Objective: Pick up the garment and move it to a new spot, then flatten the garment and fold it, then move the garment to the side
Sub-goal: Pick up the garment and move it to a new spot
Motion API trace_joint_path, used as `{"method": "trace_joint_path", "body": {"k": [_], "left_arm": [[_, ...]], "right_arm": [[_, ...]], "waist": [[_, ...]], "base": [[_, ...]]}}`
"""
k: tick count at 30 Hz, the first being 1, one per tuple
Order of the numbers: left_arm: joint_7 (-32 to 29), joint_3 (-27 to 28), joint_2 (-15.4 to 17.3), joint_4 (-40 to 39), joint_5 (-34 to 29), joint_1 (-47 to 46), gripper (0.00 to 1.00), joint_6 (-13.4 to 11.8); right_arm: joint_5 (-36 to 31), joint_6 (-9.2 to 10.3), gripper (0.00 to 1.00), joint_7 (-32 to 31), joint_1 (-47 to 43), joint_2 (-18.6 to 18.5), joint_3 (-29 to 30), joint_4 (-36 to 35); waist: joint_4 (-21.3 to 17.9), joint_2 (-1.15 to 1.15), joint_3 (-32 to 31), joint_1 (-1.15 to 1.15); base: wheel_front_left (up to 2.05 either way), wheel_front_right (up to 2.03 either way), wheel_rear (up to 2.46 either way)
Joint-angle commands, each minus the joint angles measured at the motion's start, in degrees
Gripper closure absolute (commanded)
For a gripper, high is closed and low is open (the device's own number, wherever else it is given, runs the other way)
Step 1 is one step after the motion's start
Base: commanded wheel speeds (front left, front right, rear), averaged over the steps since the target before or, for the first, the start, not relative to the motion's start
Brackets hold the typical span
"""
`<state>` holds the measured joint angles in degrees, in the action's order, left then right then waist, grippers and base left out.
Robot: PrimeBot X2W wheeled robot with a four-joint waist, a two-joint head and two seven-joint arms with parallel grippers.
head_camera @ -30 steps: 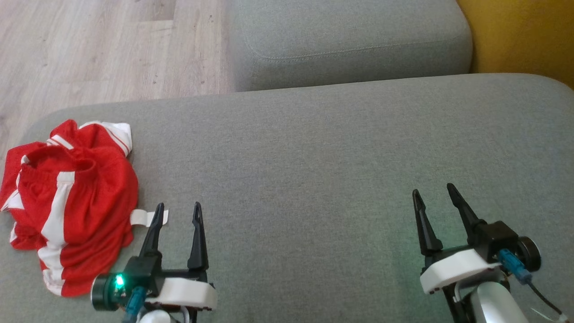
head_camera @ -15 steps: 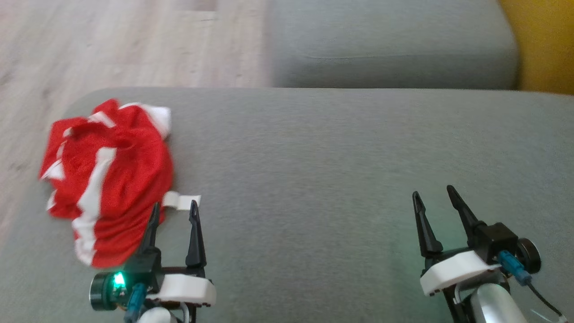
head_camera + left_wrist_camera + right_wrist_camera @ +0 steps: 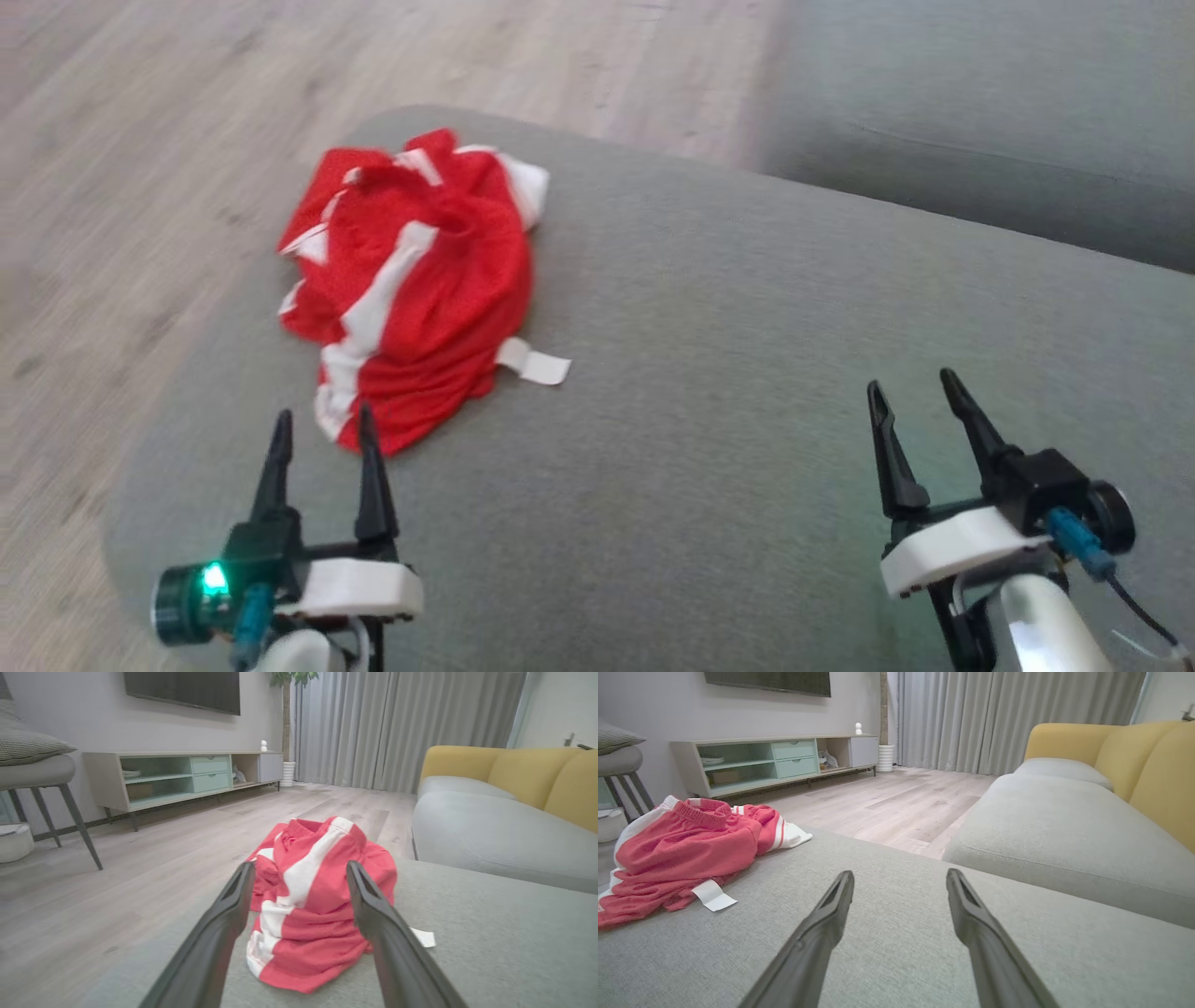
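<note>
The garment point(image 3: 411, 280) is a crumpled red piece with white stripes and a white tag, lying near the left end of the grey cushion point(image 3: 728, 373). My left gripper point(image 3: 322, 431) is open, just short of the garment's near edge, with nothing between its fingers. In the left wrist view the garment point(image 3: 313, 905) sits straight ahead beyond the open left gripper point(image 3: 299, 870). My right gripper point(image 3: 915, 392) hangs open over bare cushion at the lower right, far from the cloth. The right wrist view has the garment point(image 3: 686, 854) off to the left of the open right gripper point(image 3: 900, 877).
Wooden floor point(image 3: 140, 187) lies beyond the cushion's left end. A second grey seat point(image 3: 980, 140) with a yellow backrest point(image 3: 1148, 760) lies behind. A low TV cabinet point(image 3: 182, 774) and a stool point(image 3: 37, 779) stand across the room.
The head camera has swung left, so the whole picture shifted right and tilted. Both grippers keep their open jaws; the garment lies as before.
</note>
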<state>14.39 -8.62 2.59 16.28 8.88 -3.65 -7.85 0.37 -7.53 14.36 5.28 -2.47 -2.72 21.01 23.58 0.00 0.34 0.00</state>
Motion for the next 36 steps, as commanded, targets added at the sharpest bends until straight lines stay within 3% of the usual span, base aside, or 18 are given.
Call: {"method": "trace_joint_path", "body": {"k": [1,7,13,19,24,29,32,36], "left_arm": [[0.61,2.40,0.29,-2.17,-0.62,-3.50,0.00,-0.47],[0.61,6.40,0.69,-4.64,-3.07,-8.83,0.00,1.15],[0.61,10.14,3.38,-4.17,-4.34,-22.03,0.00,3.98],[-0.58,10.43,8.39,12.48,-4.10,-36.31,0.00,8.14],[-8.79,9.50,11.89,26.59,-4.23,-48.84,0.00,10.45],[-16.23,8.84,14.22,38.40,-3.93,-54.33,0.00,11.98],[-19.53,8.17,15.95,44.22,-4.74,-55.33,0.00,11.22],[-18.93,7.88,15.90,47.82,-4.95,-55.96,0.00,9.15]], "right_arm": [[-0.72,0.04,0.00,0.63,2.60,-0.41,-0.93,-2.09],[-3.31,0.04,0.00,0.63,3.51,-0.41,-0.38,-3.23],[-8.68,0.04,0.00,0.63,7.41,-1.41,1.02,-4.53],[-10.25,0.04,0.00,0.63,10.42,-4.55,0.32,-5.60],[-10.60,0.04,0.00,0.63,12.69,-6.97,-0.77,-6.65],[-10.53,0.04,0.00,0.63,13.53,-8.00,-1.40,-7.40],[-10.55,0.04,0.00,0.63,13.92,-8.48,-1.28,-7.79],[-10.80,0.04,0.00,0.63,13.84,-8.58,-0.83,-8.00]], "waist": [[2.13,0.00,1.10,0.00],[2.68,0.00,5.09,0.00],[0.21,0.00,13.39,0.00],[-3.06,0.00,19.53,0.00],[-5.94,0.00,24.68,0.00],[-7.92,0.00,27.45,0.00],[-8.53,0.00,28.57,0.00],[-8.43,0.00,28.96,0.00]], "base": [[0.00,0.00,0.00],[0.00,0.00,0.00],[0.00,0.00,0.00],[0.00,0.00,0.00],[0.00,0.00,0.00],[0.00,0.00,0.00],[0.00,0.00,0.00],[0.00,0.00,0.00]]}}
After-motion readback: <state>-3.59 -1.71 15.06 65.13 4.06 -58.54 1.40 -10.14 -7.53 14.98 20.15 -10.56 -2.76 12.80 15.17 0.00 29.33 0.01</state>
